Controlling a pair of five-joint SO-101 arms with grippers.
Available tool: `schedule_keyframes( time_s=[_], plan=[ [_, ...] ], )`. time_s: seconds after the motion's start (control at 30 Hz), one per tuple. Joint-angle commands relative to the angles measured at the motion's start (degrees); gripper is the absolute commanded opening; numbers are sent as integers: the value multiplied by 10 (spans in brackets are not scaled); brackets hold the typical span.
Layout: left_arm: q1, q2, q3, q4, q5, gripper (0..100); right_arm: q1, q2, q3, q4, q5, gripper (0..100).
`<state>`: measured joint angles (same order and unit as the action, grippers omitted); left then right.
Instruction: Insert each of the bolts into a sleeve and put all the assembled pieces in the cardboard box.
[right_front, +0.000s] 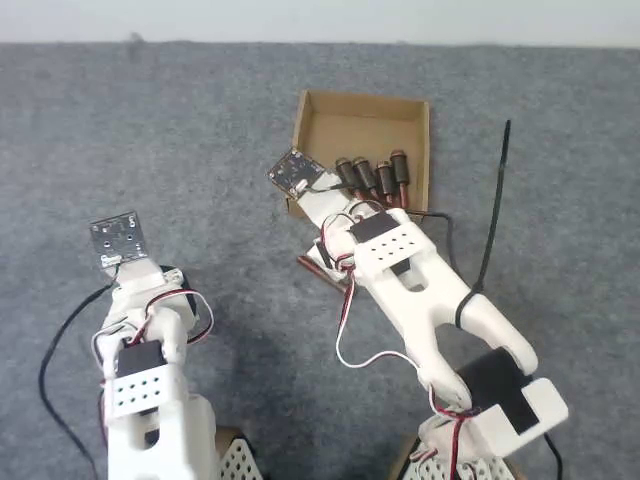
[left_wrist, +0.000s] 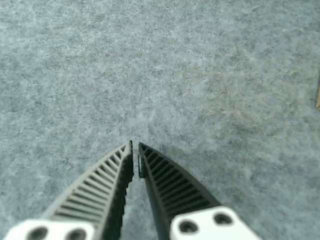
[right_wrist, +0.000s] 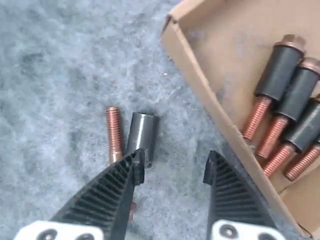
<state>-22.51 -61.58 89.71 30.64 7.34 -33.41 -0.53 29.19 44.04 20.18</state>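
The cardboard box (right_front: 364, 108) stands on the grey carpet at the back middle, with several assembled bolt-and-sleeve pieces (right_front: 372, 177) lying side by side at its near end. They are copper bolts in black sleeves (right_wrist: 280, 115). Just outside the box wall (right_wrist: 197, 80) a loose copper bolt (right_wrist: 114, 134) and a loose black sleeve (right_wrist: 142, 134) lie next to each other. My right gripper (right_wrist: 175, 165) hangs open just above them, one fingertip (right_wrist: 137, 162) over the sleeve's end. My left gripper (left_wrist: 135, 147) is shut on nothing above bare carpet at the left.
A black cable sticks out from the right arm, right of the box. The right arm (right_front: 410, 275) stretches from the front right toward the box's near left corner. The left arm (right_front: 140, 345) stands at the front left, its black cable (right_front: 55, 365) looping beside it.
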Motion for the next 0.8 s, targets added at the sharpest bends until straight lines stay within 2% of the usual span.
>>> schedule_keyframes(
  time_s=[0.0, 0.77],
  plan=[
    [4, -13, -24, -18, -5, 15, -15, -22, -29, 2, 6, 190],
    [4, -13, -24, -18, -5, 15, -17, 185, -120, 0, 5, 190]
  ],
)
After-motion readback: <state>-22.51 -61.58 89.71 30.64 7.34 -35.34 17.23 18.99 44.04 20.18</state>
